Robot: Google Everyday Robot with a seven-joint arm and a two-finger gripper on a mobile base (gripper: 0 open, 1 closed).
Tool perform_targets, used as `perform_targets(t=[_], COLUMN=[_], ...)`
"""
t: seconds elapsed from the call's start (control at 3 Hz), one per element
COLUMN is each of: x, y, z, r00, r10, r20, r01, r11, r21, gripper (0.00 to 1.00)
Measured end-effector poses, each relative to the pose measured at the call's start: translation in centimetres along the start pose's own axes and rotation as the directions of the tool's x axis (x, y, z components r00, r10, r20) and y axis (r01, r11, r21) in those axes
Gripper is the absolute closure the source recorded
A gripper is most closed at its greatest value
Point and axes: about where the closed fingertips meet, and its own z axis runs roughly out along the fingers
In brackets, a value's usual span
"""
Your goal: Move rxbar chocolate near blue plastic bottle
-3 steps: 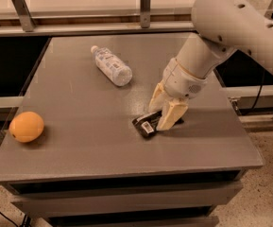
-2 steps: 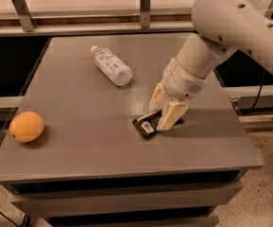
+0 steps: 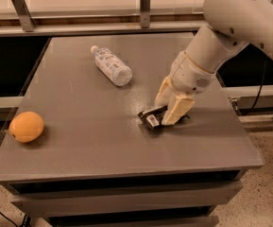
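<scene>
Barely any change from a second ago: end effector (image 3: 164,112) and rxbar chocolate (image 3: 150,118) have crept slightly up. It looks clamped on the bar's right end, mid-right on the bench (image 3: 79,141). Lift clear first, carry up-left, and set it down just beside the blue plastic bottle (image 3: 111,66). Don't nudge it, it'd likely roll.

You see only the left end and right tip of the rxbar chocolate (image 3: 149,117): the gripper (image 3: 163,113), down on the bar, hides the part between. The bar's white print is too small to read, as is the label of the blue plastic bottle (image 3: 111,66) beyond the bar. The arm (image 3: 240,18) above the bar runs out of frame.
</scene>
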Motion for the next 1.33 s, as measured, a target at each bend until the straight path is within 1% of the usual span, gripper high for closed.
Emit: perform_targets(t=[0.33,0.67,1.0,1.33], x=[1.8,2.7,2.2,0.6], y=[-3.1,-6.9,-10.2,-12.3], z=[-2.6,-3.7,-3.6,-2.8], r00=[0.998,0.993,0.994,0.998], r10=[0.055,0.093,0.097,0.064], r20=[-0.040,-0.068,-0.042,0.004], r01=[-0.052,-0.082,-0.086,-0.063], r11=[0.9954,0.9850,0.9742,0.9715], r21=[0.080,0.152,0.209,0.228], gripper=[1.00,1.00,1.00,0.84])
